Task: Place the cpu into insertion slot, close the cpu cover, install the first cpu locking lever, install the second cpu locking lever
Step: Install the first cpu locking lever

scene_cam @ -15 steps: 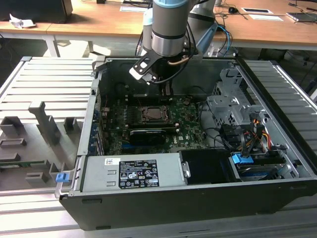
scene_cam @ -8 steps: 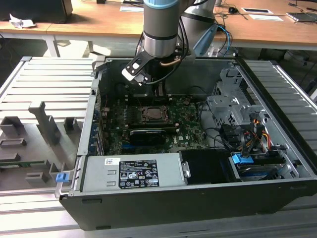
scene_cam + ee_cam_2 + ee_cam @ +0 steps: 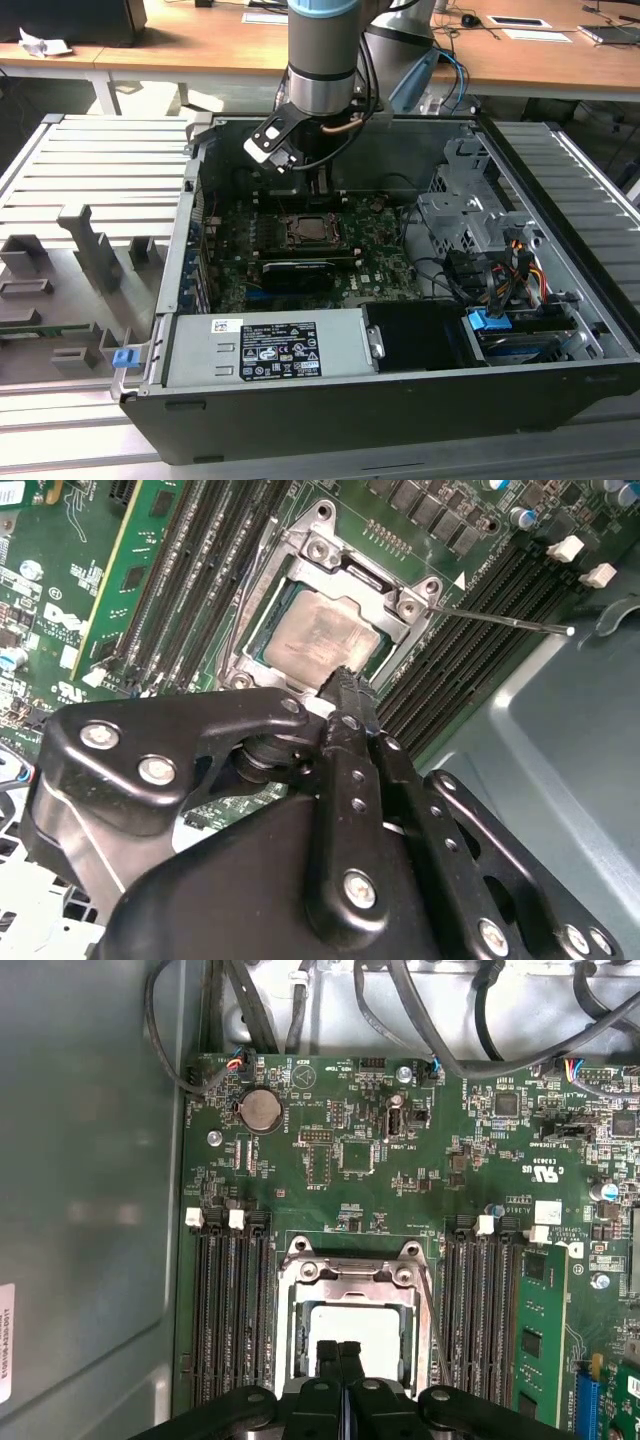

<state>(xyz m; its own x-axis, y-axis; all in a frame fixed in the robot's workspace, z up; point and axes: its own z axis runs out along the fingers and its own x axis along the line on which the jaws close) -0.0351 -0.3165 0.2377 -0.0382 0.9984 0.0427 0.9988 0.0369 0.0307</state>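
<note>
While the small flat square cpu with its dull silvery-grey metal top (image 3: 318, 630) lies seated in the socket of the green motherboard (image 3: 340, 1150), framed by the thin silvery metal cpu cover (image 3: 350, 1290), the black gripper (image 3: 338, 1348) is poised over one edge of the chip, jaws pressed together and gripping nothing.

In the first wrist view the pincer (image 3: 337, 1350) covers one edge of the cpu (image 3: 375, 1325) and one side of the cpu cover (image 3: 350, 1278). In the exterior view the arm (image 3: 322, 60) is cut off by the picture's edge; insertion slot (image 3: 312, 232) detail too small to judge.
</note>
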